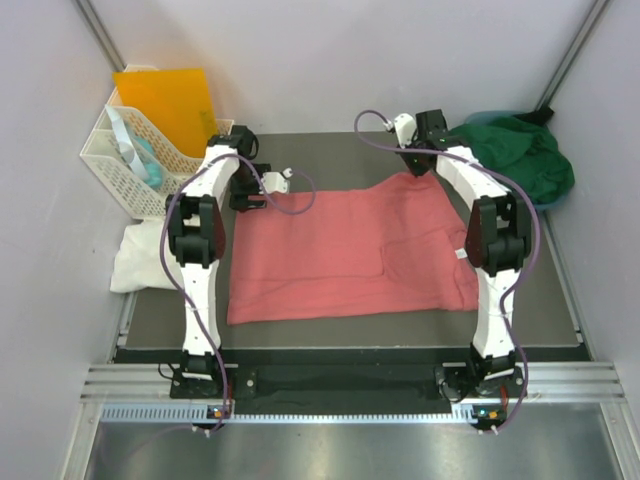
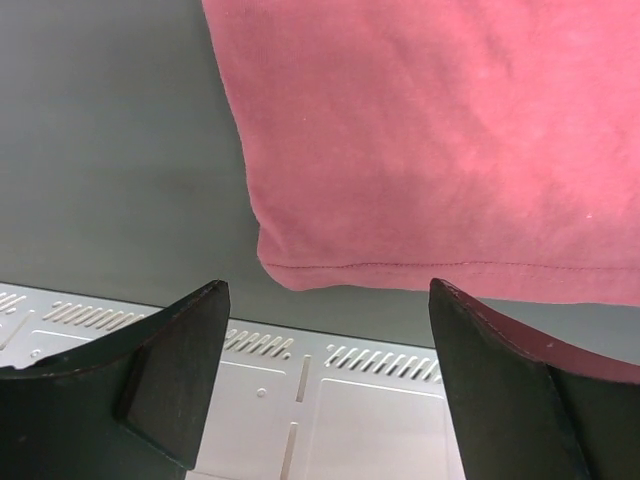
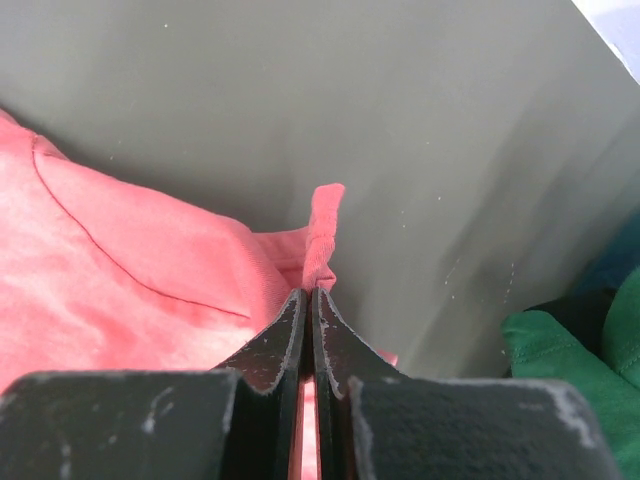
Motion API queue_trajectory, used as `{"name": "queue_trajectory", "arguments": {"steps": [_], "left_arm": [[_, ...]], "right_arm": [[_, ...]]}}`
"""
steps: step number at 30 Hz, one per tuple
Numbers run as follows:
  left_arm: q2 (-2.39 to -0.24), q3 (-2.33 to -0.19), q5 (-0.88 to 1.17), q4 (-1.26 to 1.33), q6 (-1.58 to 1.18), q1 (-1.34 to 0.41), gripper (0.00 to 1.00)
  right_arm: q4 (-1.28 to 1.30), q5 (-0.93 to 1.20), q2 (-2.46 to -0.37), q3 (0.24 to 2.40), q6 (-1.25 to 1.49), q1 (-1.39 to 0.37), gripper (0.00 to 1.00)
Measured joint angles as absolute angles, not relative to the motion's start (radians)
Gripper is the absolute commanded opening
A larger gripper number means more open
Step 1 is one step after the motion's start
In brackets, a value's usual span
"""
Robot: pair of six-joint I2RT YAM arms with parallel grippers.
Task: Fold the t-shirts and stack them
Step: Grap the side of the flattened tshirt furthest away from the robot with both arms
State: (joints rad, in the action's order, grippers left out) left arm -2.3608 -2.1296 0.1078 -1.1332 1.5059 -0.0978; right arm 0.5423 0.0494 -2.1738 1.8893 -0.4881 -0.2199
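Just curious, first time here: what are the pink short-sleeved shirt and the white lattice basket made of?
The salmon-pink short-sleeved shirt looks like soft matte knit cloth, probably cotton: it wrinkles and has a stitched hem. The white lattice basket looks like stiff moulded plastic: even grid walls.

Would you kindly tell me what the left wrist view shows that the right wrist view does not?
Only the left wrist view: the left claw open and empty, near the pink shirt's stitched hem corner, and a slotted metal strip. Only the right wrist view: the right claw shut on a pinch of that shirt, with the green shirt at the right. Both: the pink shirt lying on the grey mat.
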Motion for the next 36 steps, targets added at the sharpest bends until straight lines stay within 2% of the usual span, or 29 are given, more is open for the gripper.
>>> {"name": "queue_trajectory", "arguments": {"steps": [17, 36], "left_arm": [[-2.481, -2.275, 0.117, -1.150, 1.552, -0.077, 0.83], [-2.505, -2.323, 0.123, -1.177, 1.631, -0.059, 0.80]], "right_arm": [[0.543, 0.026, -2.143, 1.839, -0.515, -0.247, 0.00], [0.542, 0.006, -2.133, 1.827, -0.539, -0.261, 0.00]]}}
